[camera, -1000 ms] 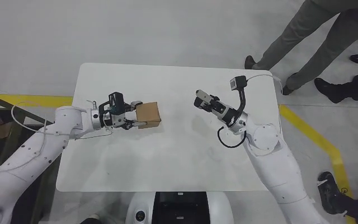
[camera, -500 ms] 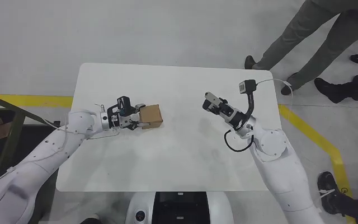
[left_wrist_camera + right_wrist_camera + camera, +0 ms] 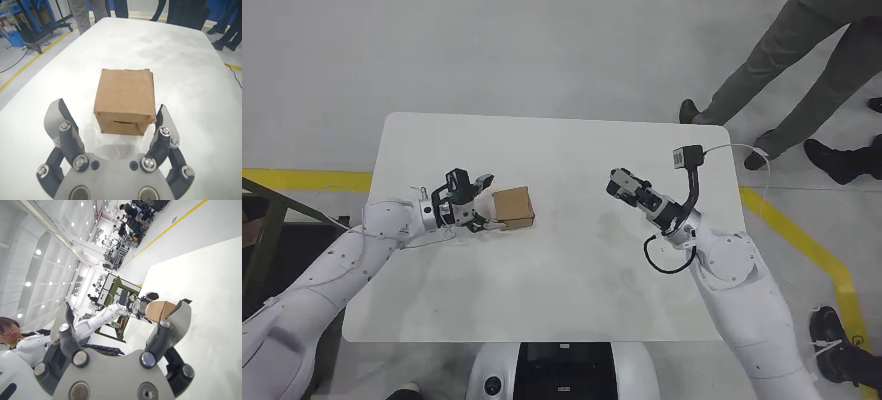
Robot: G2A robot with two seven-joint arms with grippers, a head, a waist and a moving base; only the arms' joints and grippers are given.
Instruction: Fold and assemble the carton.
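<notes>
Carton [image 3: 513, 207]: brown cardboard, folded up into a closed cube. It sits flat on the white table [image 3: 562, 290], left of the table's middle and roughly midway between the near and far edges. It is turned slightly out of square with the table edges. Top face shut and smooth. The end facing left shows a tucked flap with a dark slot line across it, and one corner of that end carries a small frayed tab sticking out. The top edge on the right-hand end looks a little ragged.

Left gripper [image 3: 485, 204]: low over the table, immediately left of the carton and pointing right at it. Jaws spread wider than the carton's end, nothing grasped. Its fingers [image 3: 65, 113] bracket that left end, one toward the near side, one toward the far side. One padded tip stands clear of the cardboard with bare table between. The other lies just beside the frayed corner tab; cannot tell whether it touches.

Right gripper [image 3: 617, 183]: over the right half of the table, well apart from the carton and pointing left toward it. Jaws released, with a wide gap between its two fingers [image 3: 181, 317] and nothing in it. Its wrist camera looks across bare table to the carton and the left gripper farther off.

Yellow floor line [image 3: 302, 178] runs past the table's left side on the grey floor
</notes>
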